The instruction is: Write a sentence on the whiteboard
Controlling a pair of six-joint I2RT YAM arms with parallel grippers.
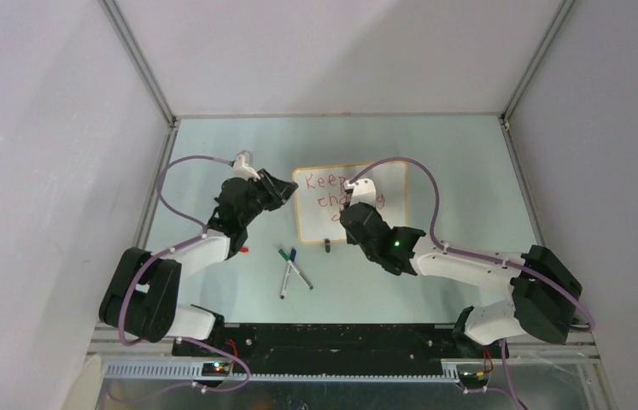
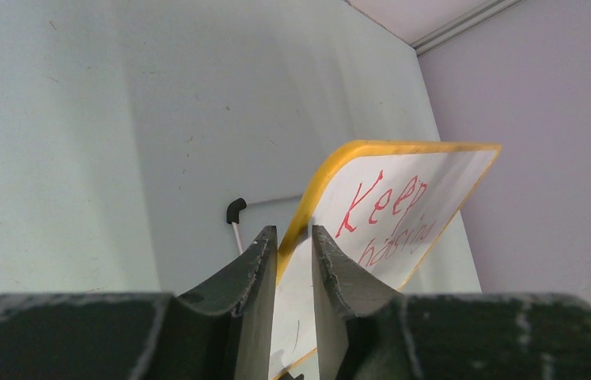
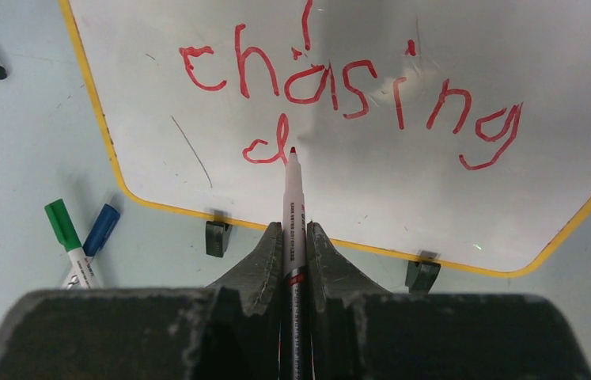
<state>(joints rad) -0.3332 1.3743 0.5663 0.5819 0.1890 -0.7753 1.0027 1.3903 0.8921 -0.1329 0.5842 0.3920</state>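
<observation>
The right gripper's (image 3: 293, 231) jaws pinch the red marker (image 3: 292, 202) tight, its tip at the unfinished sentence (image 3: 282, 141). The left gripper's (image 2: 293, 237) jaws clamp the whiteboard (image 2: 434, 178) edge; if that hold slips, strokes would skew.

— Your arms?
— White links and black joints on your left arm (image 1: 204, 250) and right arm (image 1: 460, 260); a lilac cable (image 1: 400, 160) trails each.
— Fingers (image 3: 256, 265)?
— Dark grey, curved, scuffed edges. A green light (image 1: 396, 244) glows on your right arm.

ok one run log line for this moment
left gripper: shut on whiteboard edge | right gripper: shut on red marker | sentence: keep chasing d, unfinished
</observation>
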